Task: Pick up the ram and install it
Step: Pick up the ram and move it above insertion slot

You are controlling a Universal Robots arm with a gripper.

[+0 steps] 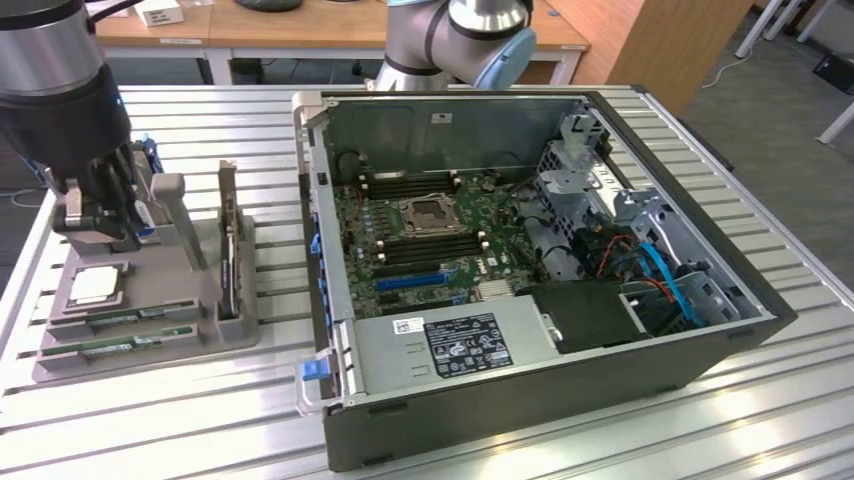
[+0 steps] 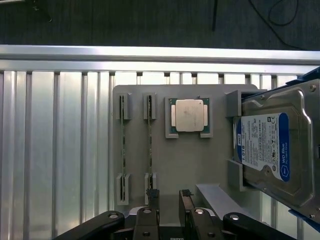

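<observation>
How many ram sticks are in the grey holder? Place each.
2. First ram stick stands on edge in the grey holder's outer slot; second ram stick fills the next slot, nearer the processor. None looks hidden.

The arm [image 1: 467,20] is silver tubing with pale-blue joint caps and a black wrist [image 1: 60,115]. Its jaws are black linkages with silver screw heads.

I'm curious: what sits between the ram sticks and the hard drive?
The silver processor chip, in its pocket on the gray holder, as the wrist view shows.
</observation>
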